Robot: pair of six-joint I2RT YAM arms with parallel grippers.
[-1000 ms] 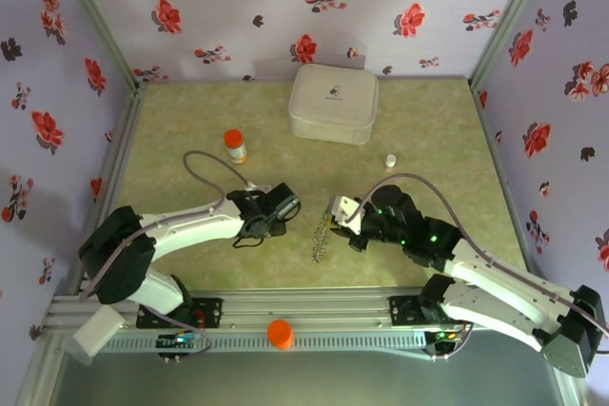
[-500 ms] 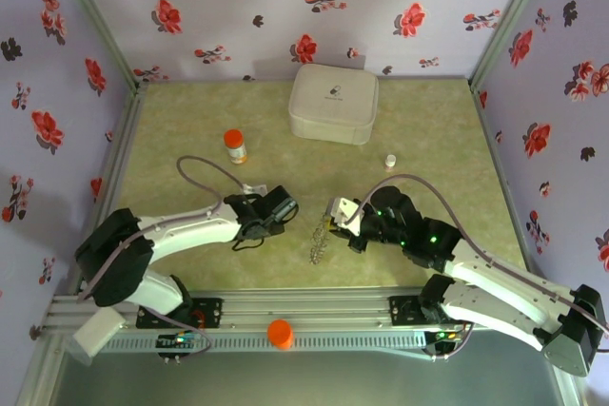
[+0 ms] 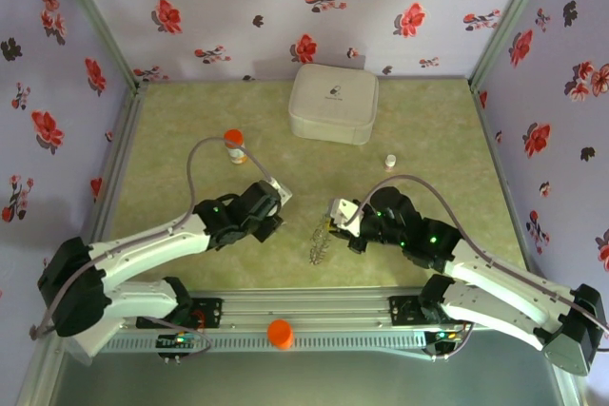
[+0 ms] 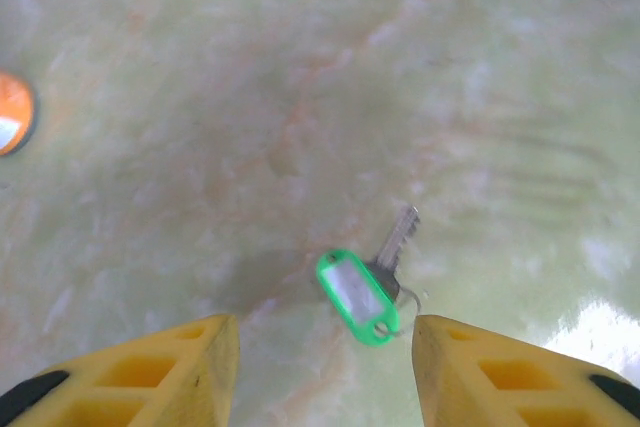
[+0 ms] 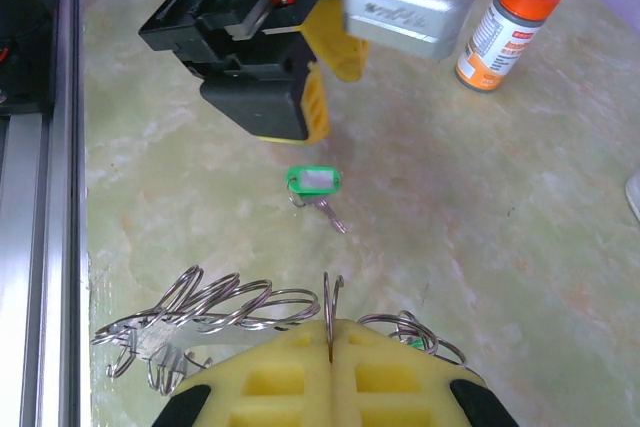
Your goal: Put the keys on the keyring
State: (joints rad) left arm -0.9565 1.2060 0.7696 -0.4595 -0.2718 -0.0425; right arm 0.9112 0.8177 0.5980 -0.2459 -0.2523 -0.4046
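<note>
One key with a green tag and a short metal blade lies flat on the table, also in the right wrist view. My left gripper hangs over it, open, its yellow fingers either side of the tag and clear of it. From above, the left gripper sits left of centre. The keyring is a limp string of metal rings, hanging above the table. My right gripper is shut on one upright ring of it. A bit of green shows among the rings.
An orange-capped bottle stands behind the left gripper. A white case lies at the back, a small white vial to its right. An orange knob sits on the front rail. Flowered walls enclose the table.
The left arm has swung, its elbow dropping toward the near left, and its gripper has turned and risen a little. The right arm and the ring chain have not moved.
</note>
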